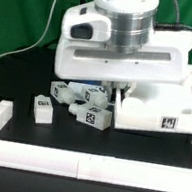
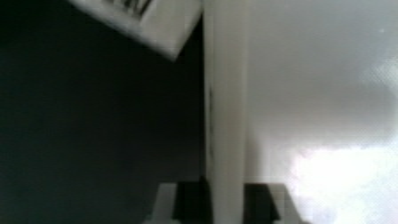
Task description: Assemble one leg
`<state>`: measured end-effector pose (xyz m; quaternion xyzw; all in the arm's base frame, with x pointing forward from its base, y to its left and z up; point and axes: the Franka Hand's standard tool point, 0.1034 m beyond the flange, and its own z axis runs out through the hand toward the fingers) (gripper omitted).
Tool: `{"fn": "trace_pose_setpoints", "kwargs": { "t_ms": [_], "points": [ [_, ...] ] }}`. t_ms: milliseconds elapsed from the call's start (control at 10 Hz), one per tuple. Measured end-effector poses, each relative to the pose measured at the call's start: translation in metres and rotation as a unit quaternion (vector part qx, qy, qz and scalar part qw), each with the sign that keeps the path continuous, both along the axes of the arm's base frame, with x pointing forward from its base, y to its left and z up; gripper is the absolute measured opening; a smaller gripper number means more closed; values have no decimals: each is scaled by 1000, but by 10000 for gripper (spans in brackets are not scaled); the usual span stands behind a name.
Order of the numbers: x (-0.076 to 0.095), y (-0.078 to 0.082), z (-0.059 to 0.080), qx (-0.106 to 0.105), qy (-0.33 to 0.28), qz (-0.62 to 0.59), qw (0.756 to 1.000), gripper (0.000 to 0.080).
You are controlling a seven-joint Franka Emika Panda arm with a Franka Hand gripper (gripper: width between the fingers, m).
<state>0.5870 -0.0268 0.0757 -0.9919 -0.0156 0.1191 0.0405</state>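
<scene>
The end effector (image 1: 117, 91) is positioned low at the edge of the white panel (image 1: 161, 107), just beside the clustered legs (image 1: 82, 104). In the wrist view, a thin white edge (image 2: 217, 120) is seen between the fingertips (image 2: 175, 203). It is pinched. A lone leg (image 1: 43, 109) is found on the black worktop (image 1: 15, 81), apart from the cluster, toward the exterior view's left. A white rail (image 1: 82, 168) is noted along the front.
</scene>
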Motion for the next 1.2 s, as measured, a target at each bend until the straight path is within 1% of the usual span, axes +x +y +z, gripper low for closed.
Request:
{"fn": "trace_pose_setpoints", "kwargs": {
  "t_ms": [100, 200, 500, 600, 700, 800, 900, 1000, 1100, 1200],
  "points": [
    [1, -8, -4, 4, -17, 14, 1000, 54],
    [-4, -6, -5, 3, -12, 10, 1000, 54],
    [-5, -5, -9, 3, -10, 12, 1000, 54],
    [-3, -3, -18, -7, -4, -23, 1000, 54],
    [4, -3, -29, -13, -2, -47, 999, 54],
    [11, -6, -35, -12, 1, -55, 998, 54],
    [14, -6, -41, -13, 2, -58, 998, 54],
    [11, -1, -49, -13, 5, -54, 998, 54],
    [11, 4, -53, -16, -3, -49, 999, 54],
    [11, 4, -55, -21, -9, -43, 999, 54]
  ]
}}
